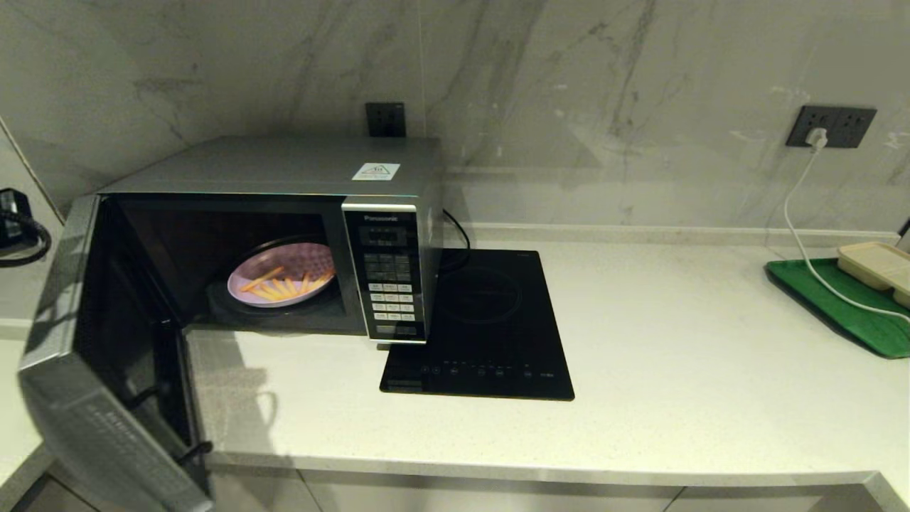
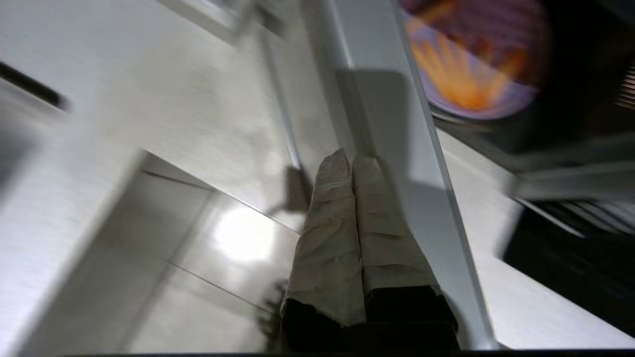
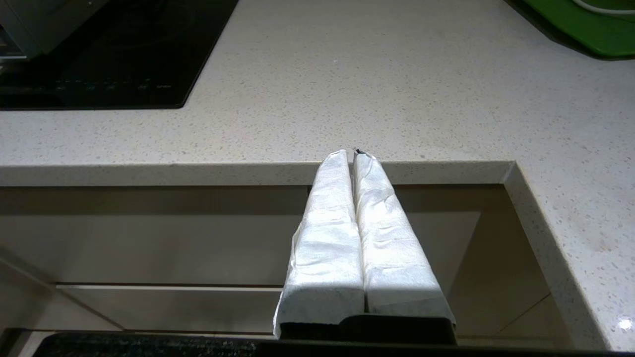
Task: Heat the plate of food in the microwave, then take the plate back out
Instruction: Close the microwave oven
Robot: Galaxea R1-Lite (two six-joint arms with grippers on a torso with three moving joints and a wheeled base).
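With its door (image 1: 106,355) swung wide, the microwave (image 1: 284,213) holds the plate (image 1: 281,274) of fries inside.

Left gripper (image 2: 353,161), jaws pressed together and empty, hangs by the door's outer edge; likely next it must push the door closed. Right gripper (image 3: 354,154), jaws together, sits parked above the counter edge (image 3: 198,173), well right of the microwave.

The microwave (image 1: 284,171) is silver with a dark interior; the plate of food (image 1: 283,274) is pale lilac with orange-yellow fries; a black hob (image 1: 490,327) lies on a speckled off-white counter (image 1: 675,355); a green tray (image 1: 839,306) holds a beige container (image 1: 878,264); the wall (image 1: 569,85) is grey-veined marble
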